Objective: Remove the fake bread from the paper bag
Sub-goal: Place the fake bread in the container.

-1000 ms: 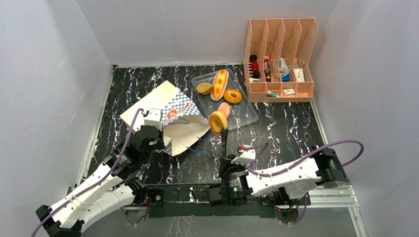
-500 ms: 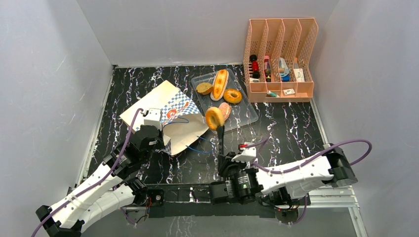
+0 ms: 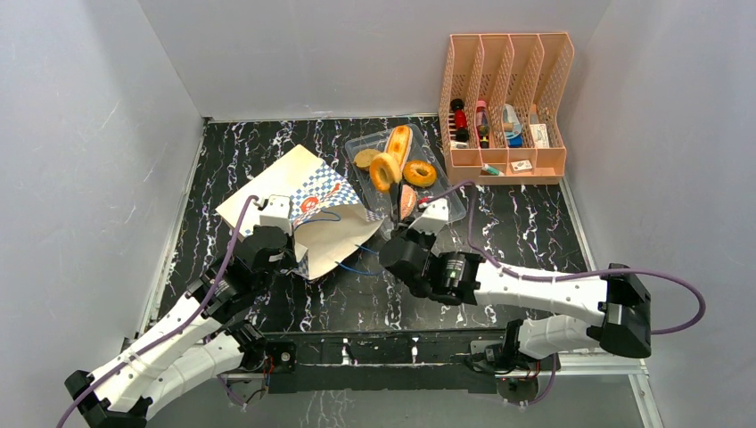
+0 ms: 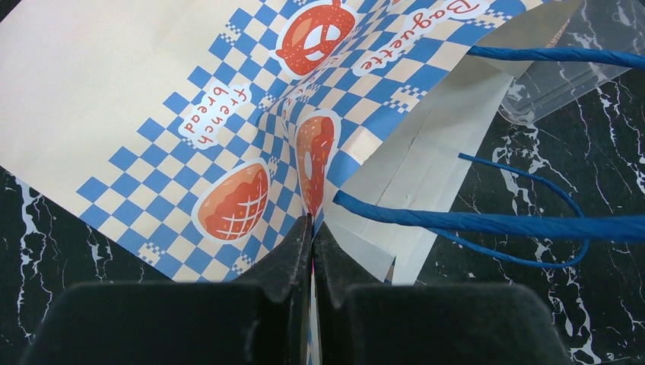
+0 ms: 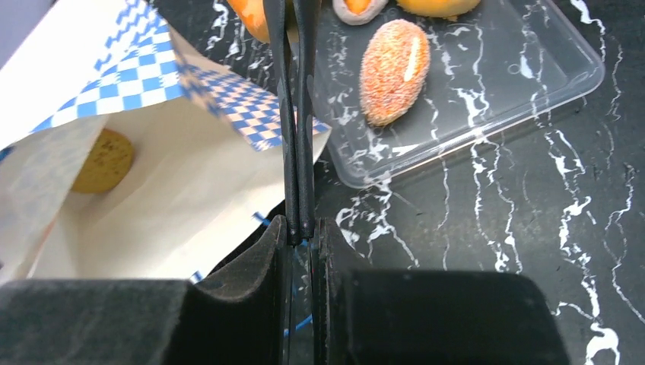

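Observation:
The paper bag [image 3: 299, 201] lies on its side, its mouth toward the clear tray [image 3: 448, 210]. My left gripper [image 3: 294, 251] is shut on the bag's checkered edge [image 4: 304, 175]. My right gripper [image 3: 395, 235] is shut on black tongs [image 5: 297, 114], which pinch a golden ring donut [image 3: 385, 171] above the tray's far part. On the tray lie a long bun [image 3: 398, 143], a round roll [image 3: 365, 159], a second ring donut [image 3: 419, 173] and an oval reddish bun [image 5: 393, 71]. A round brown piece [image 5: 103, 160] shows inside the bag.
A pink desk organizer [image 3: 504, 107] with small items stands at the back right, close to the tray. Blue cord handles [image 4: 487, 222] trail from the bag's mouth onto the black marble tabletop. Grey walls enclose the table on three sides.
My right arm has reached forward, carrying the tongs and ring donut from the tray's near left corner to above its far part. The left gripper and bag have not moved.

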